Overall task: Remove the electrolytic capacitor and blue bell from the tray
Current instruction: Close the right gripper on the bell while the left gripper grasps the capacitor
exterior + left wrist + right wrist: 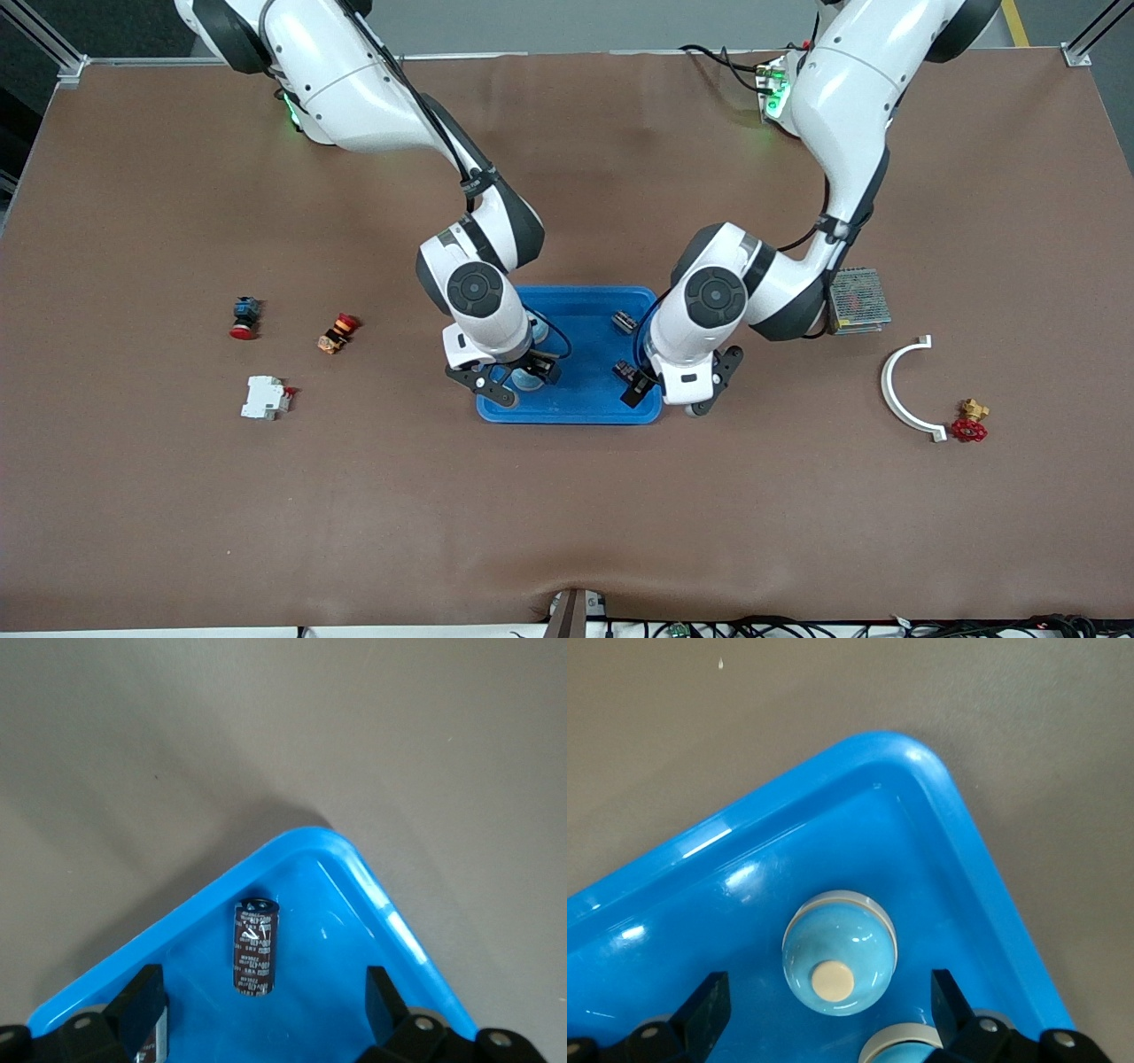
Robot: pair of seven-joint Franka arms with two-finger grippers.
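A dark capacitor lies in a corner of the blue tray, at the left arm's end. My left gripper hangs open and empty just above it; it also shows in the front view. A second capacitor lies by one of its fingers. In the front view both capacitors lie in the tray. A light-blue bell with a cream button sits in the tray's other end. My right gripper is open and empty over it. A second bell sits beside it.
Toward the right arm's end lie a red-and-blue push button, a red-and-yellow button and a white circuit breaker. Toward the left arm's end lie a metal power supply, a white curved piece and a brass valve.
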